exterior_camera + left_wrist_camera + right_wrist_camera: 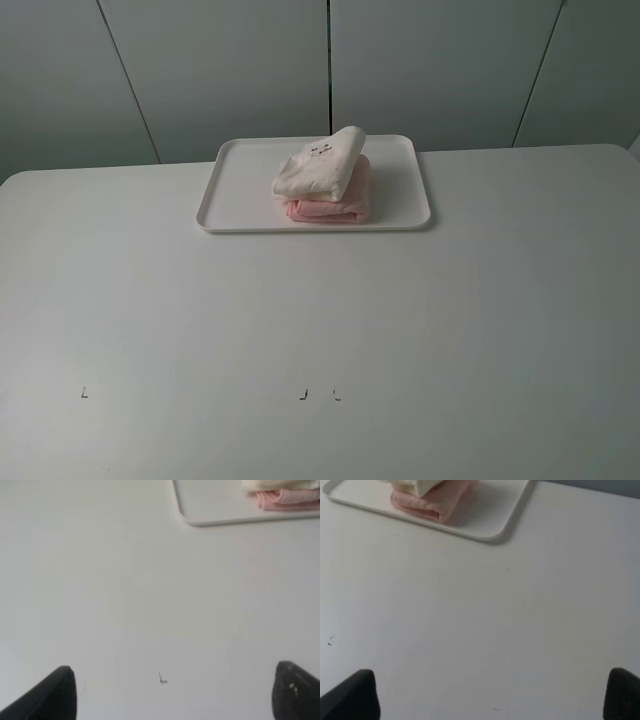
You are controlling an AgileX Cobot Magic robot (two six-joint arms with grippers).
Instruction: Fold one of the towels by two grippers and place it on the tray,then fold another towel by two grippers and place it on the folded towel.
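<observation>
A white tray [225, 205] sits at the back middle of the white table. On it lies a folded pink towel [330, 207], and a folded cream towel [320, 165] rests on top of it. Neither arm shows in the exterior view. In the left wrist view my left gripper [175, 692] is open and empty above bare table, well away from the tray [210, 515] and the pink towel [285, 500]. In the right wrist view my right gripper [492, 695] is open and empty, also far from the tray [490, 527] and the pink towel [437, 502].
Small dark marks [303, 395] lie near the table's front edge; one more [84, 392] is at the front left. Grey wall panels stand behind the table.
</observation>
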